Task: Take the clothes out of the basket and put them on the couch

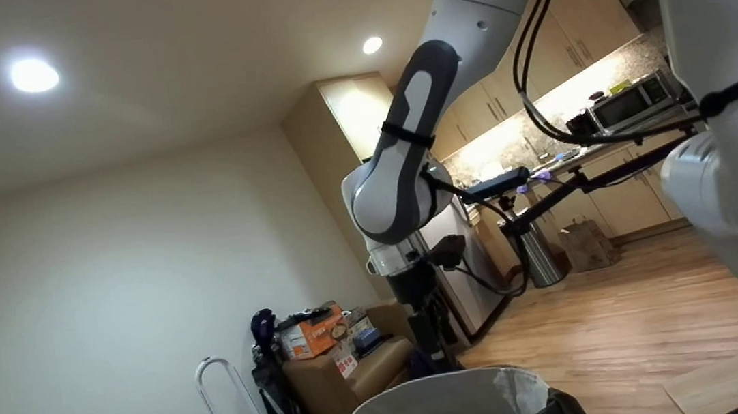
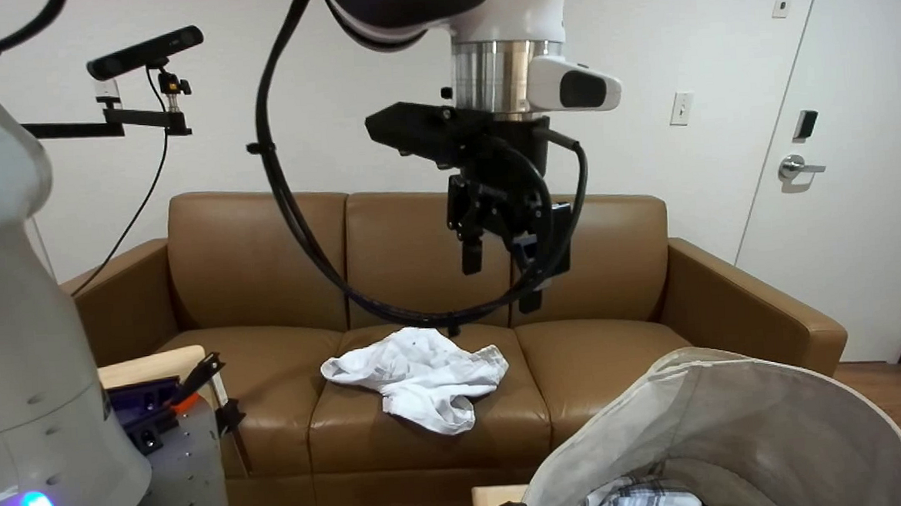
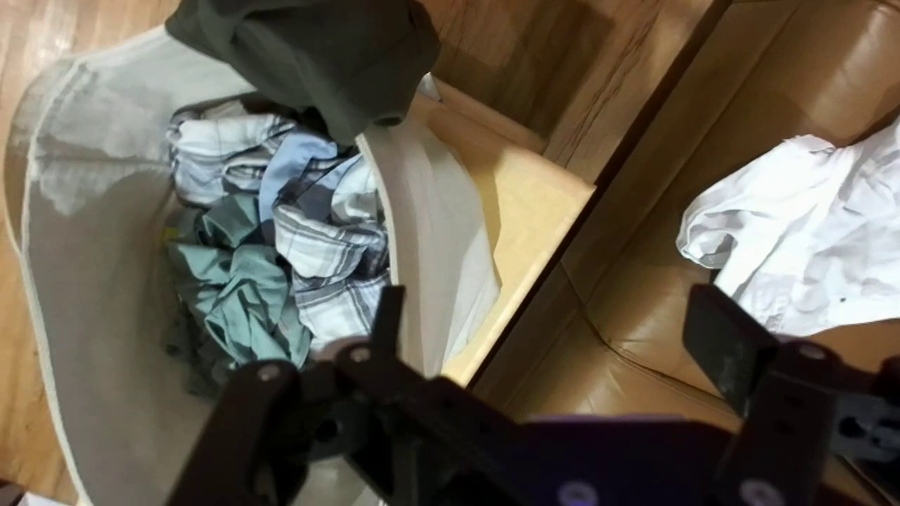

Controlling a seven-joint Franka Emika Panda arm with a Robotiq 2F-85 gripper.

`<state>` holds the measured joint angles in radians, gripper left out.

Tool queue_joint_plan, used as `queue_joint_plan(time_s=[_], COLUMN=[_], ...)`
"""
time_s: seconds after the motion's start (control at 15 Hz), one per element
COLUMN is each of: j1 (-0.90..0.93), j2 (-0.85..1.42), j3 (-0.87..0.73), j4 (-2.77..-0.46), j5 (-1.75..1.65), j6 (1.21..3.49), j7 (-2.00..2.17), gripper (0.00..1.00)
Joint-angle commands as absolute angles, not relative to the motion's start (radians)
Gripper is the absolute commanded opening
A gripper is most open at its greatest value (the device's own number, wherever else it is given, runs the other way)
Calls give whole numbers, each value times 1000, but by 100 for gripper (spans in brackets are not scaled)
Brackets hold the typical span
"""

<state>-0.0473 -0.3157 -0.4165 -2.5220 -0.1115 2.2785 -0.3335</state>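
One basket: a round, pale grey-white fabric basket (image 2: 783, 413) is standing on a pale wood bench (image 3: 538, 204), just in front of a brown leather-look couch (image 2: 258, 263); its thin rim is curving unevenly and its soft wall is creasing.
Plaid and green: inside the basket, a white, grey and blue plaid garment (image 3: 316, 242) is bunching beside a grey-green garment (image 3: 249, 299) with loose, soft folds; a smooth light-blue cloth (image 3: 288, 158) is showing among the plaid creases.
Dark drape: a dark olive-grey cloth (image 3: 323, 63) is hanging over the basket's rim, partly covering its mouth.
White heap: a crumpled white garment (image 2: 426, 374) is lying on the couch's middle seat, its fabric rumpling into uneven ridges.
Couch back: three squared sections are lining up above the seats, their smooth covering faintly shining.
Room: a long-grained wood floor (image 1: 627, 317) is stretching toward pale wood cabinets (image 1: 596, 18) and a silver-and-black microwave (image 1: 629, 104); two round ceiling lights (image 1: 34, 75) are glowing above an off-white wall (image 1: 109, 282).
Claw: a black two-fingered claw (image 3: 548, 323) is hanging released, its fingers standing wide apart; in the wrist view one is overlapping the basket's rim, the other the couch. In an exterior view both are hanging clear of the white garment and the basket.
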Motion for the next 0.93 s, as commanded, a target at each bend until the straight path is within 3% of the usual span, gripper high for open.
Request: queue_joint_plan(time_s=[0.0, 0.53, 0.67, 0.87], j1=[-116, -139, -165, -148], j2=[-222, 83, 155, 104], j3=[-391, -496, -469, -490], j4=[-2550, -2493, -2446, -2490], j5=[-167, 124, 273, 184], j6=[2471, 2932, 2942, 2924], j7=[-472, -791, -869, -806], gripper=[100, 100, 100, 100])
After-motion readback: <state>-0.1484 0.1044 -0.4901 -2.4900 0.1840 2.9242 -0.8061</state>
